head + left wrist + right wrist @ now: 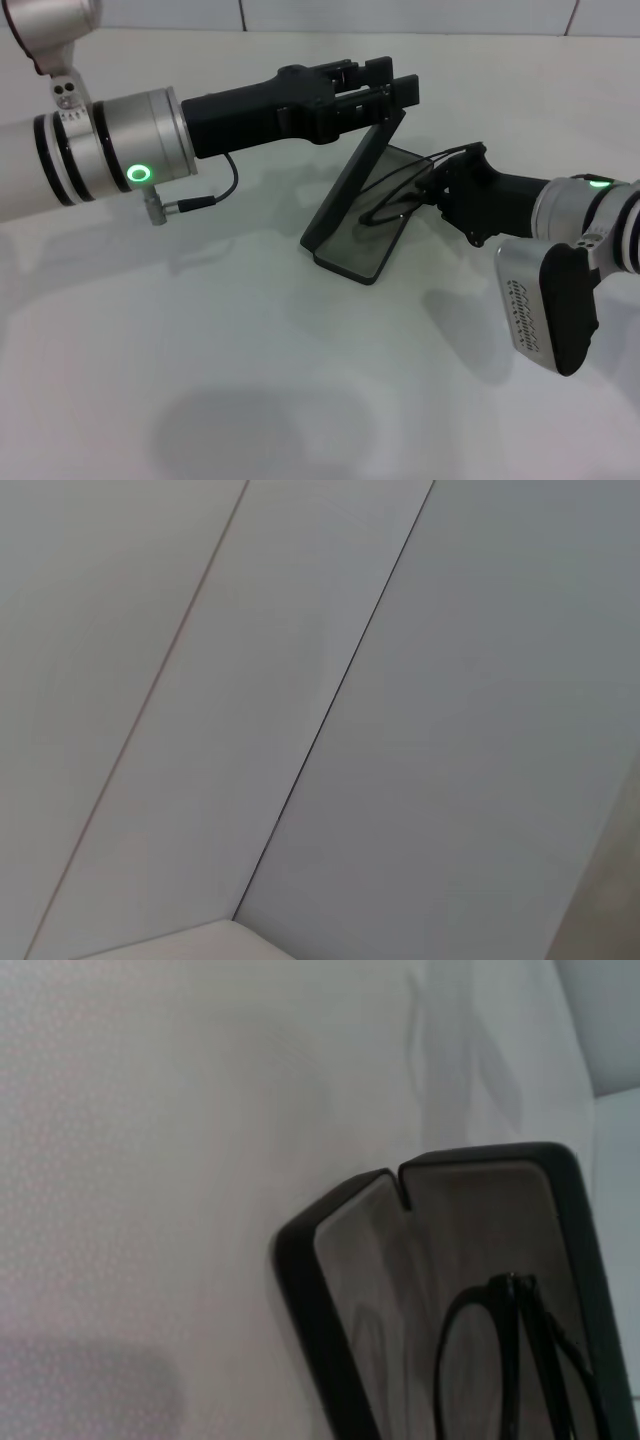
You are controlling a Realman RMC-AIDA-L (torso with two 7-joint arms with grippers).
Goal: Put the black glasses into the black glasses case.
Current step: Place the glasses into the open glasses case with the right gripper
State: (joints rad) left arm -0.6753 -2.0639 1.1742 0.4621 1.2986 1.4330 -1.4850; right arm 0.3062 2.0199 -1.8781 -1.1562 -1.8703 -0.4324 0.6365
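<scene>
Above the raised lid of the black glasses case (362,215), the left gripper (385,100) is part open. The right gripper (440,185) holds the black glasses (400,195) over the tray; its closure is unclear.

one black glasses case (352,215), one pair of black glasses (400,192), two claws, left claw (392,88), right claw (437,186)

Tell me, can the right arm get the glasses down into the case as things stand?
Probably yes. The lid of the black glasses case is raised, so the grey lining is exposed, and the right gripper already has the black glasses over the open tray.
</scene>
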